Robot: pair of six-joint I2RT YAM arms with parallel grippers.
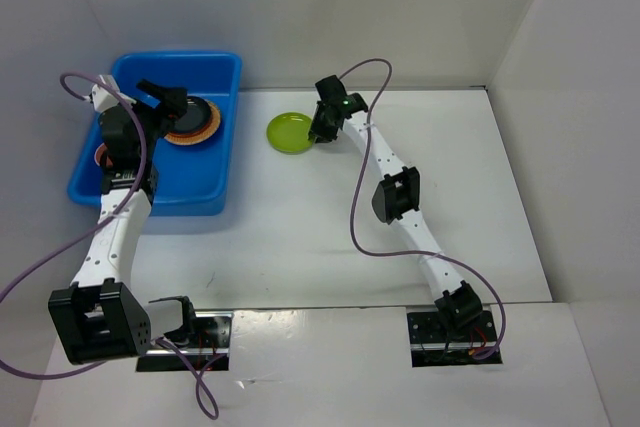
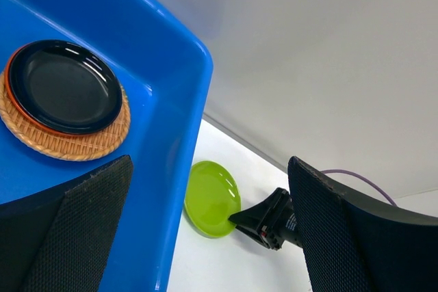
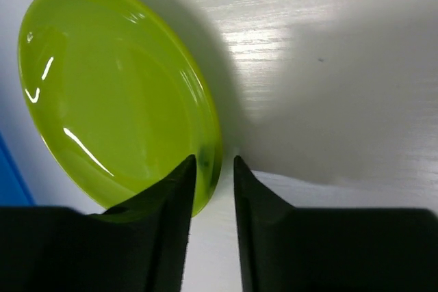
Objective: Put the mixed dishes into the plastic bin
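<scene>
1. Plastic bin [image 1: 190,179], far left: destination. I count a black plate [image 2: 65,87] stacked inside it.
2. Lime green plate [image 3: 116,94]: on the table [image 1: 300,237], just beside the bin.
3. Left gripper [image 1: 165,99]: over the bin, fingers wide apart, empty.
4. Right gripper [image 3: 214,165]: fingers straddle the green plate's rim, ready for a lift. I cannot tell if they pinch it.
</scene>
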